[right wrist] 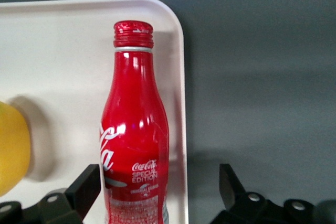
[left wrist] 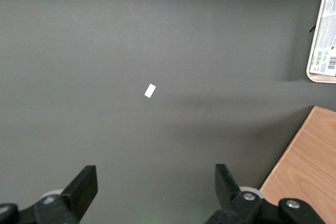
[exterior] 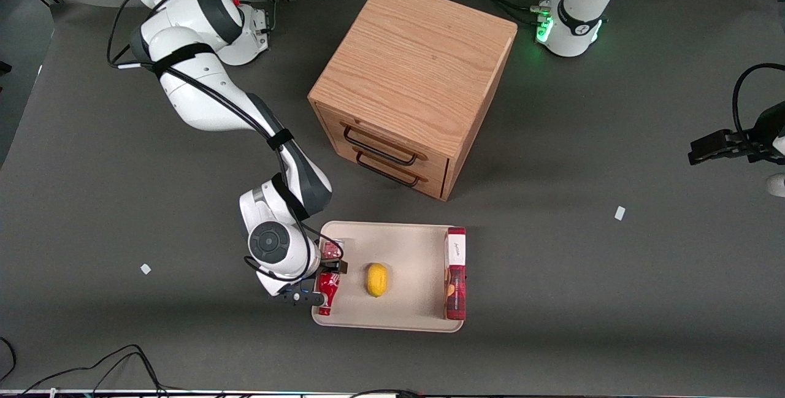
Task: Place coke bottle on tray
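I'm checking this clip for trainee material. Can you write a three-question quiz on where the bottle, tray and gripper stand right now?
1. True or false: the coke bottle lies on the tray.
2. What lies nearest the bottle on the tray?
A. a lemon
B. a red box
C. a mug
3. Fill in: the gripper is ___ with the bottle's wide end between its fingers.

Key:
1. True; it lies along the tray's rim at the working arm's end, neck toward the front camera.
2. A; the lemon lies beside it, and the red box lies at the tray's parked-arm end.
3. open.
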You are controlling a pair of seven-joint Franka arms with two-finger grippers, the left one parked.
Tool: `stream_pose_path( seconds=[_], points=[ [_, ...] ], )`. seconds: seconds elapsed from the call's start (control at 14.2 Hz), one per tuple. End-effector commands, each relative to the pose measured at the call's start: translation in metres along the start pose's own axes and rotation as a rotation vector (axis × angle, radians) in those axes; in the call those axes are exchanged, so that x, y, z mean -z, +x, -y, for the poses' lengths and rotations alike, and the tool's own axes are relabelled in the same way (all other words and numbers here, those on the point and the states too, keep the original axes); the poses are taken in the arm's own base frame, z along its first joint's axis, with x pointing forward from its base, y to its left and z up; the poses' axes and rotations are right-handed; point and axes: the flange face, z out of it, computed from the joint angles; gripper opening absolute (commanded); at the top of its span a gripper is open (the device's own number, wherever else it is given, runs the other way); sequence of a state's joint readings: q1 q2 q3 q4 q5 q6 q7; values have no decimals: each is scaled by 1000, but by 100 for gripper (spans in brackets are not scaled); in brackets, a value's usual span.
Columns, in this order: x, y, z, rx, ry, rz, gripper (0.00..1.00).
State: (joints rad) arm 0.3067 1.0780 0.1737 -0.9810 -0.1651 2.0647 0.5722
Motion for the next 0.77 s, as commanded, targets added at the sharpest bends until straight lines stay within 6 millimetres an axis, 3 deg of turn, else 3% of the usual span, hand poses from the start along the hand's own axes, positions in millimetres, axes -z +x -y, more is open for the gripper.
stream_pose_path(
  seconds=[0.0,0.14,0.28,0.7],
  points=[
    [16,5,0,-13,-8,-23,100],
    [51,2,-3,-17,-12,-13,100],
    [87,-18,-11,-14,-50,36,100],
    [176,-82,-81,-23,-78,81,100]
  ],
)
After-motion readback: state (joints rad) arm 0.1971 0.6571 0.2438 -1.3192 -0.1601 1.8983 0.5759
